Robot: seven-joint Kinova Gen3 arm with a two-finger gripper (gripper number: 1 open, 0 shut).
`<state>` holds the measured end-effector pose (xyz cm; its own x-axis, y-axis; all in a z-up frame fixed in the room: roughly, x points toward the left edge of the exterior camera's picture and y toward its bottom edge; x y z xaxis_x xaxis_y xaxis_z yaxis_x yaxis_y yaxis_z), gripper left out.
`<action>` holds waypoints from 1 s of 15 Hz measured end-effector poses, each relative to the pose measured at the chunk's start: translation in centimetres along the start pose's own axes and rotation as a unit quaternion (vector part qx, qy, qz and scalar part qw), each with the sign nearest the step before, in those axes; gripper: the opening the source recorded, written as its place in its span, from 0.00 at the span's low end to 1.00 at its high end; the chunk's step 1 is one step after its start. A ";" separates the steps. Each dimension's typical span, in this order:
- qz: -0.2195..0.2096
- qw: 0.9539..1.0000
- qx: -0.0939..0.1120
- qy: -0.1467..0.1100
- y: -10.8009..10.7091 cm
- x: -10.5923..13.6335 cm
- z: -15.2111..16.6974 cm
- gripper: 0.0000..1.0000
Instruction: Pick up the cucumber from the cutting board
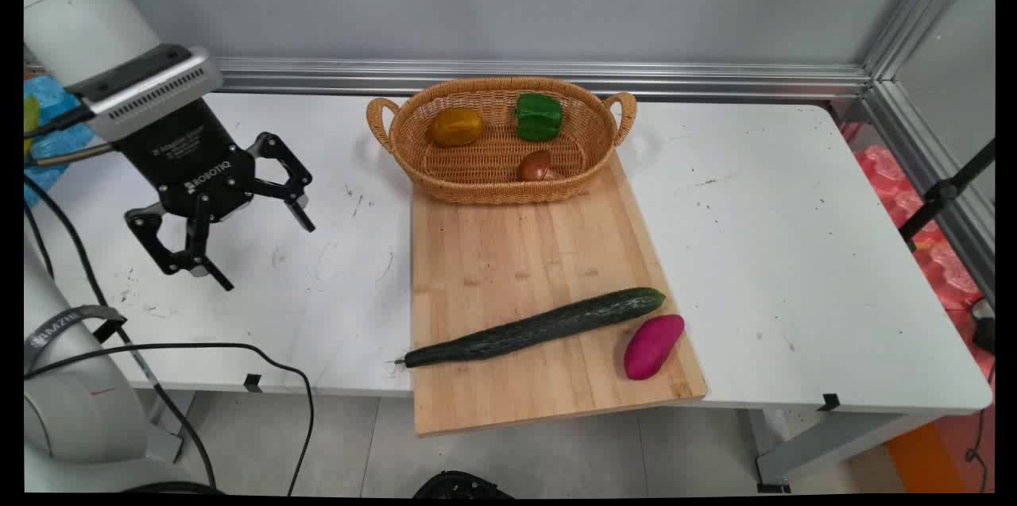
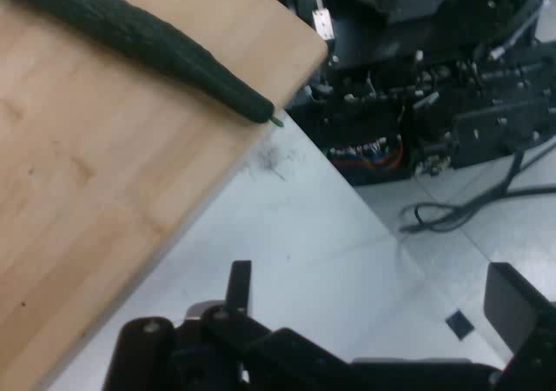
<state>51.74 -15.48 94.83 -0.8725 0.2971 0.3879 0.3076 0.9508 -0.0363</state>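
The jaws (image 1: pixel 266 256) are spread wide and hold nothing; they hang above the bare left part of the white desk (image 1: pixel 794 252), tilted toward the right. In the hand view the two black fingers (image 2: pixel 239 287) rise from the bottom edge, well apart from each other, with the white desk surface and a bit of the floor past its edge between them. The nearest thing is the wooden cutting board (image 1: pixel 516 252), which lies to the right of the jaws and reaches a little over the near edge of the desk. On the near part of the board lies a long dark green cucumber (image 1: pixel 532 327), set at a slant, with its thin stem end sticking just past the left edge of the board; in the hand view this end of the cucumber (image 2: pixel 148 35) shows at the top, over the board's corner. Just beside the thick right end of the cucumber lies a purple sweet potato (image 1: pixel 651 345), also on the board. At the far end of the board stands an oval wicker basket (image 1: pixel 493 187) with two handles, partly on the board. Inside it are a yellow pepper (image 1: pixel 455 127) at the left, a green pepper (image 1: pixel 538 116) at the right, and a small brown vegetable (image 1: pixel 535 165) near the front wall, which I cannot identify.
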 end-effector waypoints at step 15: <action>-0.265 0.960 0.080 0.042 -8.8 10.2 7.5 1.00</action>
<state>37.29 -20.14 92.23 -0.8542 -0.2346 0.4640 -0.2396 0.9696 0.0493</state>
